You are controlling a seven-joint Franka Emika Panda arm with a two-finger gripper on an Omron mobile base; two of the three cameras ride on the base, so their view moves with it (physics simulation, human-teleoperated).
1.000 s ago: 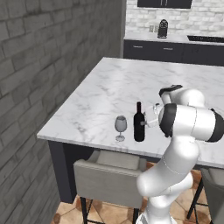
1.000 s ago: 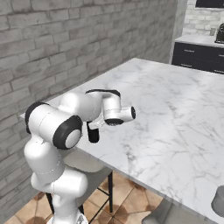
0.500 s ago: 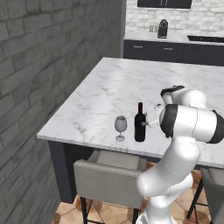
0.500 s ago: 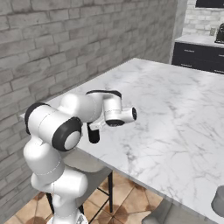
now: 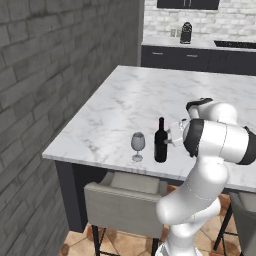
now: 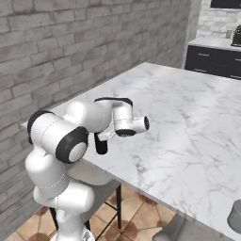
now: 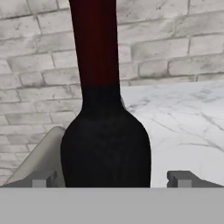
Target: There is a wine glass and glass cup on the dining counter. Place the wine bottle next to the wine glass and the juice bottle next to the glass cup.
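The gripper (image 7: pixel 112 178) stands fully open and has hold of nothing; its two fingertips (image 7: pixel 43 179) sit wide on either side of the wine bottle (image 5: pixel 160 141), with clear gaps between pad and glass. The bottle stands upright on the dining counter (image 5: pixel 150 95) directly ahead of the hand, very close, its dark shoulder and red neck rising between the fingers. Just beyond the bottle from the hand, near but apart, stands the wine glass (image 5: pixel 137 144), close to the counter's near edge.

The first half of the task looks done, so the risk lies in the hand's way out. Any sideways swing or roll of the wrist puts a fingertip against the bottle, and a tall narrow bottle pushed high on its body tips easily. If it goes over away from the hand it falls onto the wine glass, which stands on a thin stem and a small foot and would go down too, perhaps off the edge. A straight pull back along the fingers' own line seems safest.

Far off on the hand's other side a grey rounded shape, likely the glass cup (image 6: pixel 236 217), sits at the counter's edge
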